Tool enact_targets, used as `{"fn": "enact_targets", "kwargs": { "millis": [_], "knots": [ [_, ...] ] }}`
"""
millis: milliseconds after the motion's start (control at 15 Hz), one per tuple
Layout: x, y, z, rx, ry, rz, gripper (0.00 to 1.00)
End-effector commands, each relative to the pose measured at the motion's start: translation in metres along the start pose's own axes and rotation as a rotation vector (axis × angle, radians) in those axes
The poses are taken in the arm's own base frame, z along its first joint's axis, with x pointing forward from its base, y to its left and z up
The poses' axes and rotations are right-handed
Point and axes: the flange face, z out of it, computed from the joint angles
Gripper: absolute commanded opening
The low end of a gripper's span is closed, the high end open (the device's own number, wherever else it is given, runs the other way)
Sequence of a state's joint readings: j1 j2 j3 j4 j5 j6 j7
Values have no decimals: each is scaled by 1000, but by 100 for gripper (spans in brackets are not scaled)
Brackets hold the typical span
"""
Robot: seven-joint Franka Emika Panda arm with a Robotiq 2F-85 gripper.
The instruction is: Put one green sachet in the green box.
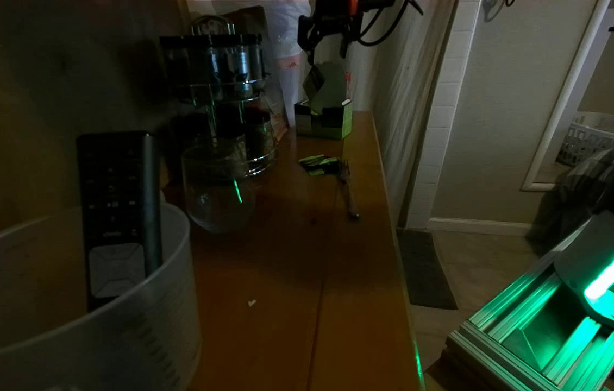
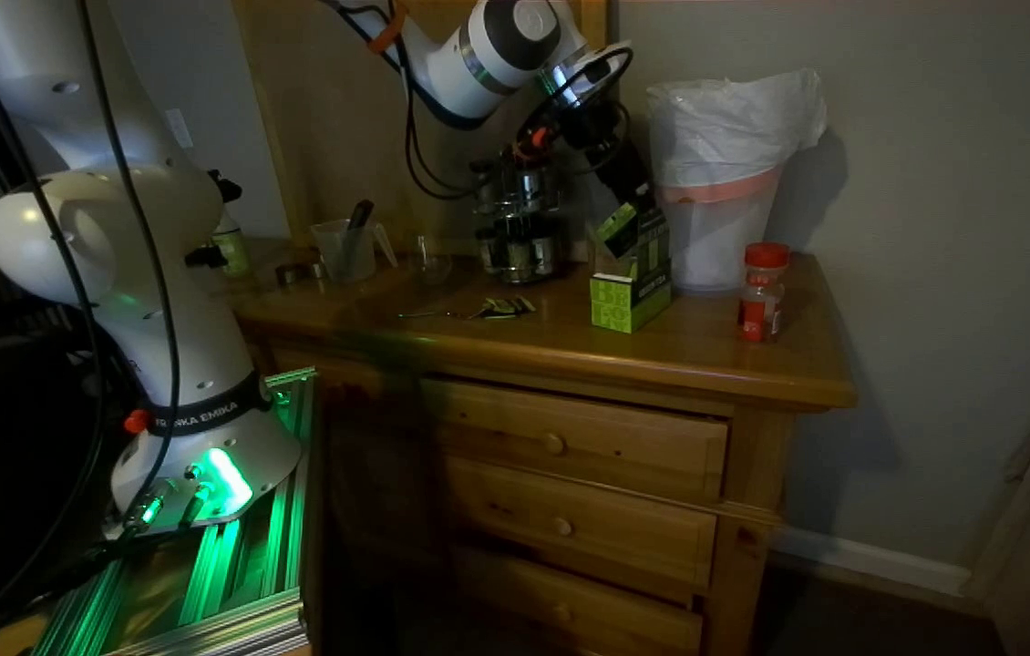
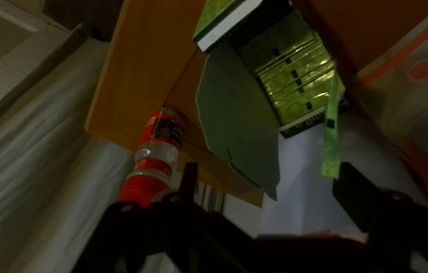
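Looks like the drop-off step to me: the hand (image 3: 267, 172) is spread wide just above the green box (image 2: 632, 296), nothing pinched between its fingers (image 3: 354, 193). The green sachet (image 3: 331, 136) sticks up tilted at the box's mouth, top end right by one finger; touching or not, can't tell. More packets (image 2: 506, 308) lie on the dresser (image 2: 697, 348) left of the box in an exterior view. Next I'd nudge the sachet down in, then back off.

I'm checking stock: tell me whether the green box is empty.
No, the wrist view shows a row of green sachets inside the green box.
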State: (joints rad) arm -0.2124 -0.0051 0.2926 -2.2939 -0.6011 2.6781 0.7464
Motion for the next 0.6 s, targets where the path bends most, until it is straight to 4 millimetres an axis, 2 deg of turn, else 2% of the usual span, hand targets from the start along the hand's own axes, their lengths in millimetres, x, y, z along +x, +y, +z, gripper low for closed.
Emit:
{"fn": "enact_targets", "kwargs": {
  "millis": [0, 333, 533],
  "knots": [
    [2, 0, 3, -45, -12, 13, 100],
    [-2, 7, 12, -159, -24, 43, 100],
    [-9, 4, 24, -180, -64, 56, 100]
  ]
}}
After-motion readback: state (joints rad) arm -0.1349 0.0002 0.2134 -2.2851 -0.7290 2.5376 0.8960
